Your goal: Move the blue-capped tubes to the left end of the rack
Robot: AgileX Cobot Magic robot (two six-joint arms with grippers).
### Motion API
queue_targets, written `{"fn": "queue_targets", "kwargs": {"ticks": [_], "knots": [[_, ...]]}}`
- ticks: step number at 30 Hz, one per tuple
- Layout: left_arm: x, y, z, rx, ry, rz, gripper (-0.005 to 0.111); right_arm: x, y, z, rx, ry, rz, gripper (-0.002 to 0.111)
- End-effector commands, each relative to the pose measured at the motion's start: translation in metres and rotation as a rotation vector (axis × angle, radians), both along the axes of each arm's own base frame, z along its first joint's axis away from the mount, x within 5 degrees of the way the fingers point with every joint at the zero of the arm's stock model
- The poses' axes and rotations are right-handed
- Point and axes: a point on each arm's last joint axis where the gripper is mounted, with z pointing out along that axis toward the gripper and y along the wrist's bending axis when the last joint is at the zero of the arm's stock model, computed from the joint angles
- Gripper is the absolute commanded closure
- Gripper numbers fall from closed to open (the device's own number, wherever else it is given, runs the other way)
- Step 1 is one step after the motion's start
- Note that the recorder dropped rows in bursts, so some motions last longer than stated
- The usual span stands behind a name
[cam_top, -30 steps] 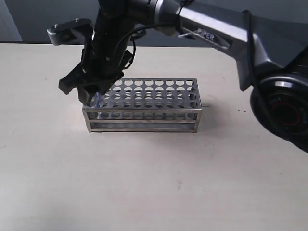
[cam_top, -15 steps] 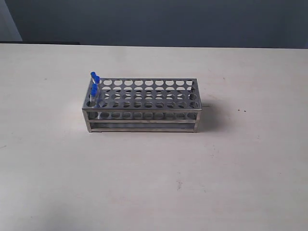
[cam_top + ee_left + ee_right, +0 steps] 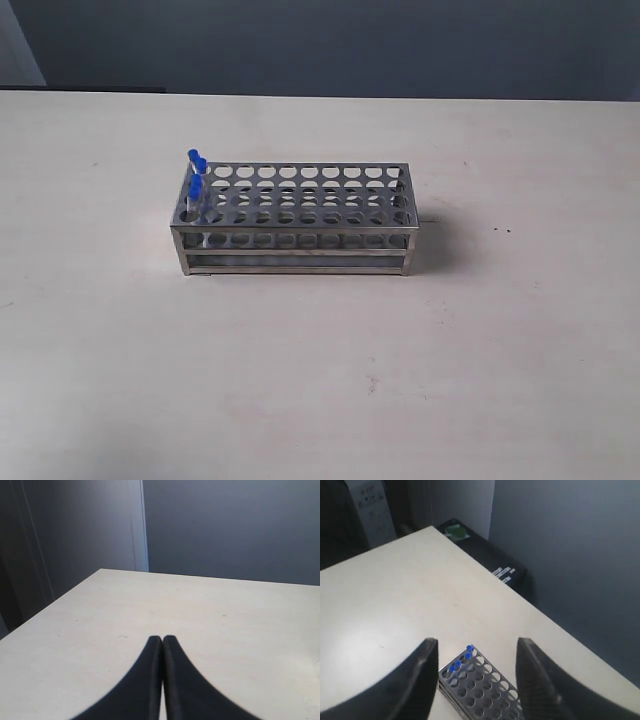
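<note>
The steel rack (image 3: 300, 222) stands mid-table, long side toward the exterior camera. The blue-capped tubes (image 3: 195, 178) stand upright in the holes of its left end column, caps bunched together. No arm shows in the exterior view. In the right wrist view the rack (image 3: 482, 687) lies far below, with the blue caps (image 3: 459, 663) at its far end, and my right gripper (image 3: 476, 647) hangs high above it, open and empty. My left gripper (image 3: 162, 640) is shut with nothing between its fingers, over bare table away from the rack.
A pale tabletop (image 3: 320, 360) surrounds the rack. Beyond its far edge in the right wrist view sits a low black cabinet (image 3: 492, 562) with a green item on top, beside a grey wall.
A second ago the right arm was over the rack's left end, gripper down at the tubes. It has since lifted out of the exterior view, leaving the tubes standing in the rack.
</note>
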Motion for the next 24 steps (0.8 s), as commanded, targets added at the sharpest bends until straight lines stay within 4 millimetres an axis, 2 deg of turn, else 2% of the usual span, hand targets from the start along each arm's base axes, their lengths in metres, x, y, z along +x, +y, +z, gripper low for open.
{"fn": "queue_targets", "kwargs": {"ticks": [1, 4, 8, 11, 15, 19, 24], "knots": [[0.001, 0.0, 0.0, -0.007, -0.005, -0.007, 0.106, -0.009, -0.042, 0.021, 0.131, 0.026, -0.035, 0.061], [0.001, 0.0, 0.0, -0.007, -0.005, -0.007, 0.106, -0.01, -0.068, 0.024, 0.212, 0.078, -0.068, 0.061], [0.001, 0.0, 0.0, -0.007, -0.005, -0.007, 0.106, -0.013, -0.106, 0.013, 0.25, 0.127, -0.2, 0.061], [0.001, 0.0, 0.0, -0.007, -0.005, -0.007, 0.106, -0.025, -0.125, -0.008, 0.233, 0.086, -0.254, 0.061], [0.001, 0.0, 0.0, -0.007, -0.005, -0.007, 0.106, -0.058, -0.145, -0.043, 0.34, -0.074, -0.311, 0.061], [0.001, 0.0, 0.0, -0.007, -0.005, -0.007, 0.106, -0.092, -0.16, -0.116, 0.439, -0.166, -0.398, 0.061], [0.001, 0.0, 0.0, -0.007, -0.005, -0.007, 0.106, -0.106, -0.18, -0.221, 0.525, -0.226, -0.608, 0.061]]}}
